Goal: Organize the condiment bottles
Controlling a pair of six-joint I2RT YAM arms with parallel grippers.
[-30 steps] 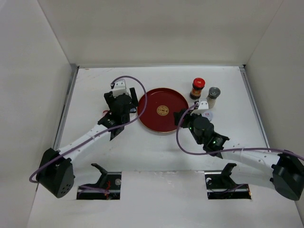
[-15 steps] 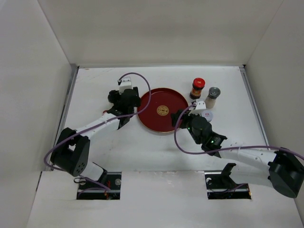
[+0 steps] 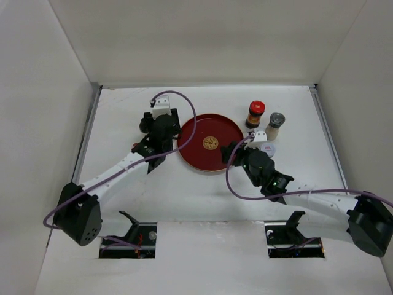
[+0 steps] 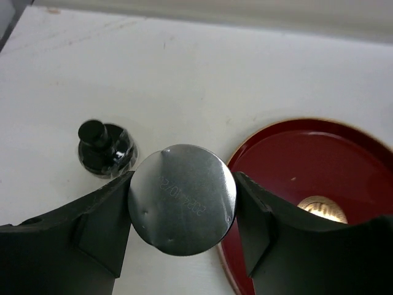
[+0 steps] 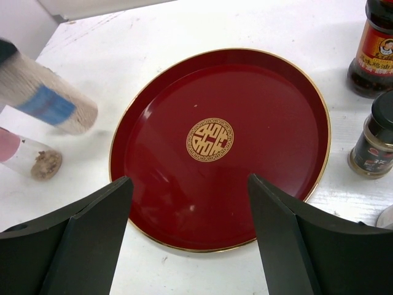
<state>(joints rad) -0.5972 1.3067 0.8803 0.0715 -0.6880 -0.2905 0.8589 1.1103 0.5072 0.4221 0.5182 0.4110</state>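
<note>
The left fingers [image 4: 105, 214] clamp a silver-ended bottle [image 4: 182, 198], date-stamped 2024, just left of the red tray [image 3: 196, 149]. The right fingers [image 5: 92, 228] gape empty at the tray's right rim; a portrait-labelled dark jar [image 5: 376, 44] stands just right of it.

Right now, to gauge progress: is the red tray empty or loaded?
Empty: the right wrist view shows the red tray bare except its gold emblem; the red-lidded jar and small jar beside it stand outside its rim.

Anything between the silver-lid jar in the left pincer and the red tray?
Nothing visible. The silver-lidded jar, flanked by the left pincer, sits just beside the tray with no item between. The small black-capped bottle stands on the jar's other side, away from the tray.
</note>
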